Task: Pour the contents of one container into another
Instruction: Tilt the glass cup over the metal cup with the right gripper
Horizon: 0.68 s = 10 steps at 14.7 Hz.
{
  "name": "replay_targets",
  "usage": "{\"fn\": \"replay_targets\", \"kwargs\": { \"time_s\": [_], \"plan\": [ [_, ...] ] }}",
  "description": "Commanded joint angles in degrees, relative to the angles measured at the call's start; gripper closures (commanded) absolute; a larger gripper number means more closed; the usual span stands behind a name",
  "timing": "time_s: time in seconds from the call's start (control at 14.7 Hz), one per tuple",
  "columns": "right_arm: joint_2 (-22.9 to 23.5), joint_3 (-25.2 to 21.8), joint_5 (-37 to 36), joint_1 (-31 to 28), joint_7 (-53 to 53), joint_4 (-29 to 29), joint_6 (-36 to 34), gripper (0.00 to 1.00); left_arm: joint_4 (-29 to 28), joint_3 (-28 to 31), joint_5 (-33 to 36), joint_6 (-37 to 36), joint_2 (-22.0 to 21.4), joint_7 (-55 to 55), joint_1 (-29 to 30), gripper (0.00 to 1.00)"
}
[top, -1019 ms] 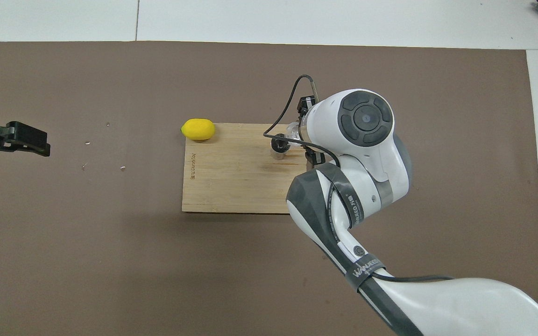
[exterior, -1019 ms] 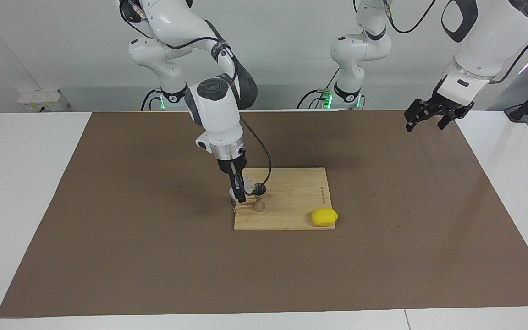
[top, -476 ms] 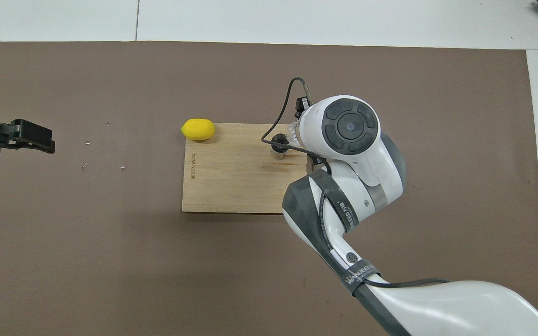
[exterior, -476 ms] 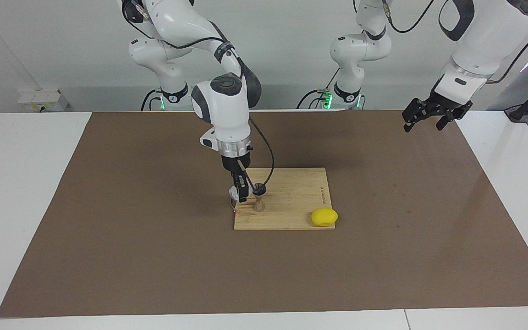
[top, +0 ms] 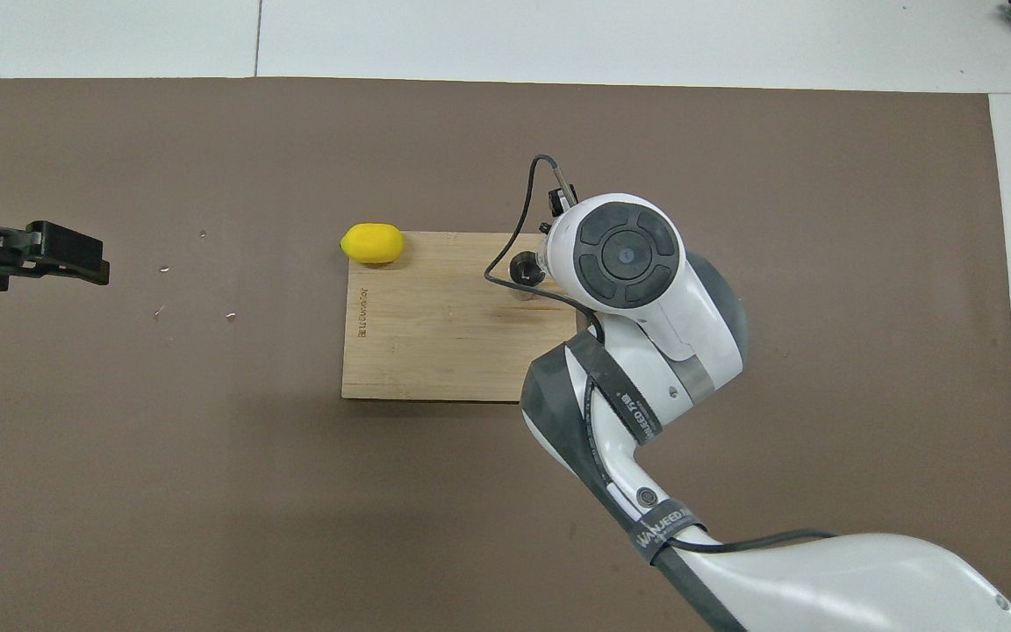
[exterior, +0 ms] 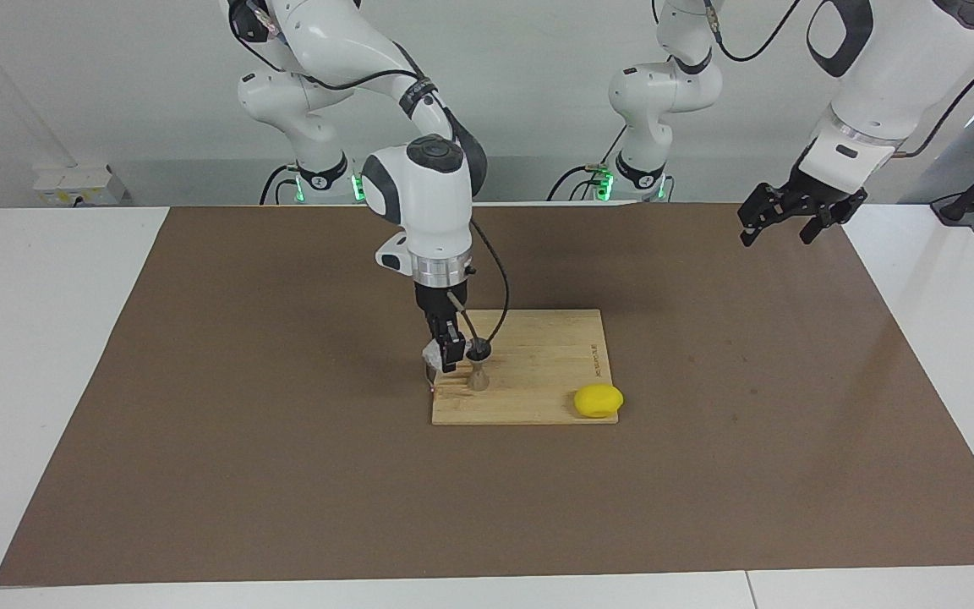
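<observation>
The small clear glass cup (exterior: 431,356) hangs well above the wooden board (exterior: 538,355), at its corner toward the right arm's end. My right gripper (exterior: 443,359) is shut on it, pointing down at a slight tilt. Right beside the cup stands the silvery hourglass jigger (exterior: 478,369), upright on the board with its dark mouth up. From overhead the right wrist hides the cup, and only the jigger (top: 523,272) peeks out beside it. My left gripper (exterior: 781,218) hangs open and holds nothing, high over the mat's edge at the left arm's end; overhead it shows as the left gripper (top: 62,255).
A yellow lemon (exterior: 598,400) lies at the board's corner farthest from the robots, toward the left arm's end. The board (top: 435,342) sits mid-table on a brown mat (exterior: 284,474). A black cable loops from the right wrist over the jigger.
The right wrist has turned a little in place, the cup staying beside the jigger. The left gripper has drifted slightly.
</observation>
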Motion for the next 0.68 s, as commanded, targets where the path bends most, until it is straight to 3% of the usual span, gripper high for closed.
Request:
{"fn": "replay_targets", "kwargs": {
  "time_s": [0.0, 0.61],
  "plan": [
    [0.59, -0.05, -2.58, 0.58, 0.74, 1.28, -0.6, 1.0, -1.62, 0.62, -0.73, 1.26, -1.31, 0.57, -0.18, 0.0],
    [0.5, 0.04, -6.89, 1.9, -2.07, 1.28, -0.78, 1.0, -1.88, 0.62, -0.65, 1.18, -1.49, 0.04, -0.44, 0.0]
  ]
}}
